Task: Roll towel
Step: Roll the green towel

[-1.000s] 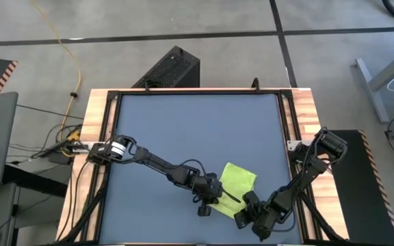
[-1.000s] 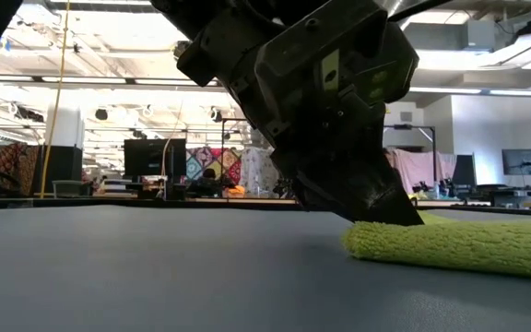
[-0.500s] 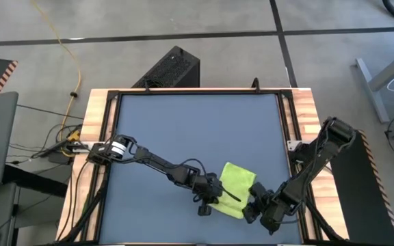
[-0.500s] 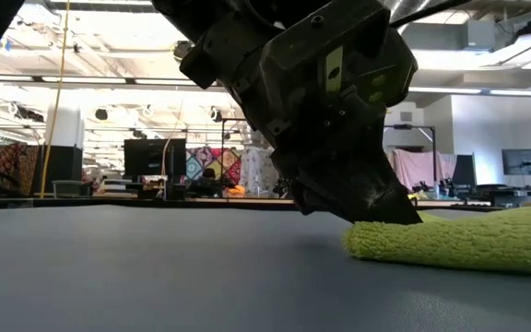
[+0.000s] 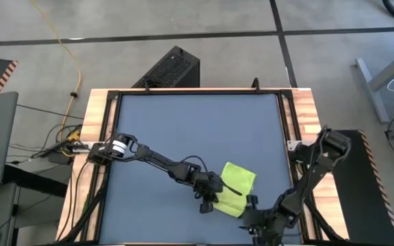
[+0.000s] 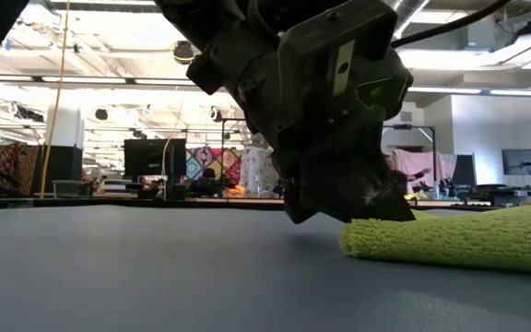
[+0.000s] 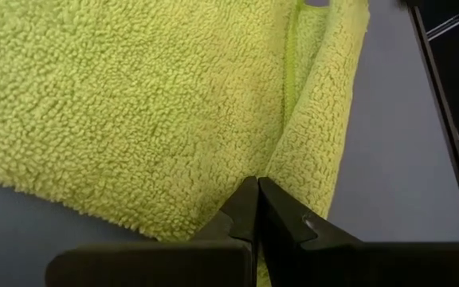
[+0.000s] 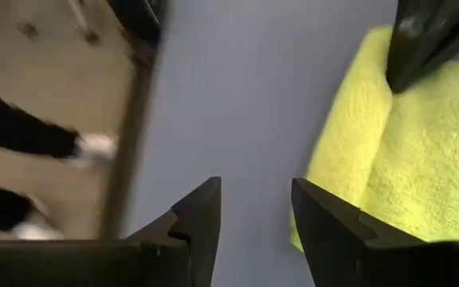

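The towel (image 5: 238,179) is a lime yellow-green cloth lying folded and flat on the blue-grey mat, at the near right. The low view shows its thick end (image 6: 459,244). One side strip (image 7: 325,119) is folded up against the flat part (image 7: 134,104). My left gripper (image 5: 216,197) is shut, with its tips on the towel's near left part. My right gripper (image 8: 255,211) stands open over bare mat near the table's near edge. It is just off the towel's near end (image 8: 405,151), with nothing between its fingers. My left gripper sets its shut fingertips (image 7: 253,199) down on the towel at the crease (image 7: 281,151) where the folded strip meets the flat part, close to the towel's near edge. It comes slanting down from the table's left. The towel stays flat on the mat.
Bare mat (image 5: 183,130) stretches to the far and left sides. A wooden border with black rails (image 5: 299,123) frames it, and that border also shows close beside my right gripper (image 8: 54,96). The room with desks and screens lies beyond the table.
My right gripper has rolled about its own axis and drawn back from the towel's near end toward the table's near edge, rising a little. In the low view the towel's right part stands higher than a second ago. My left gripper has rolled slightly in place.
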Robot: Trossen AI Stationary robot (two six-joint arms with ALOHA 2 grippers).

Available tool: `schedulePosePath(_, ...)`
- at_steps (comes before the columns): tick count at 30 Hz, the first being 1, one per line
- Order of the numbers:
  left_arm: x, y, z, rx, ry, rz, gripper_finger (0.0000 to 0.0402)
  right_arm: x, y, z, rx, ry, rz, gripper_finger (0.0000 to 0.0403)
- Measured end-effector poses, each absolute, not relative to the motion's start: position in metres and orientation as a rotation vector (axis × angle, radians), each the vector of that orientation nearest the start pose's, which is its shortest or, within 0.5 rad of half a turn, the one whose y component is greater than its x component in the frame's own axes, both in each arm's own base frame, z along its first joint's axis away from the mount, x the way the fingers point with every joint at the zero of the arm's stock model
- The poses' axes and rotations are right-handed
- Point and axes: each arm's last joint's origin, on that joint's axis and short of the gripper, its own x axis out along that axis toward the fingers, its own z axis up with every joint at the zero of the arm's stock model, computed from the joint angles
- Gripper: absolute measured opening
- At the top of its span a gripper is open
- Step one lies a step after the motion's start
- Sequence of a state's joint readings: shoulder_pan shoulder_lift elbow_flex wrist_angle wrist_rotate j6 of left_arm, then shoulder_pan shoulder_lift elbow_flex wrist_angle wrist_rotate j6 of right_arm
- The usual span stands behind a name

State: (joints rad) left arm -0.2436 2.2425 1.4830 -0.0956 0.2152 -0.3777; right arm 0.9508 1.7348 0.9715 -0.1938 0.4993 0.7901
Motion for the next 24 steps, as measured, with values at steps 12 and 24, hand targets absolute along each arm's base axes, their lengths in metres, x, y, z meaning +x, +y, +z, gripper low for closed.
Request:
schedulePosePath(12, 0.451, -0.118, 0.112, -0.366, 0.942, -0.257, 0.0, 0.217, 0.276, 0.166, -0.059, 0.872, -0.017, 0.018)
schedulePosePath(24, 0.451, -0.119, 0.112, -0.365, 0.942, -0.258, 0.0, 0.209, 0.271, 0.149, 0.035, 0.863, -0.058, 0.018)
